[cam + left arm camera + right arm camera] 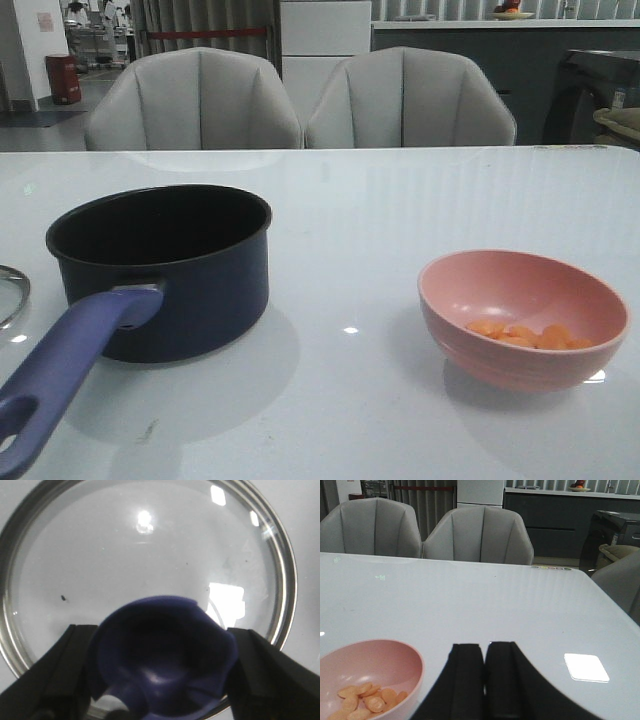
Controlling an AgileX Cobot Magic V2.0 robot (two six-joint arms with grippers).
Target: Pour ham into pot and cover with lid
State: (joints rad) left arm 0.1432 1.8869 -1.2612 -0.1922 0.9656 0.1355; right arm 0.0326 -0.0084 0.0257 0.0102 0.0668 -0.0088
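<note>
The navy pot (190, 290) stands at the left of the table, with its purple-blue handle (70, 365) pointing to the front left. The glass lid (150, 555) lies flat on the table; only its rim (12, 295) shows at the far left of the front view. My left gripper (160, 630) is straight above the lid, its fingers pressed on both sides of the purple-blue knob (165, 655). The ham (530, 336) lies in the pink bowl (500, 300) at the right. My right gripper (484, 645) is shut and empty, just right of the bowl (395, 665) with the ham (367, 700).
Two grey chairs (300, 100) stand behind the table's far edge. A bare stretch of white tabletop (350, 270) lies between the pot and the bowl. Neither arm shows in the front view.
</note>
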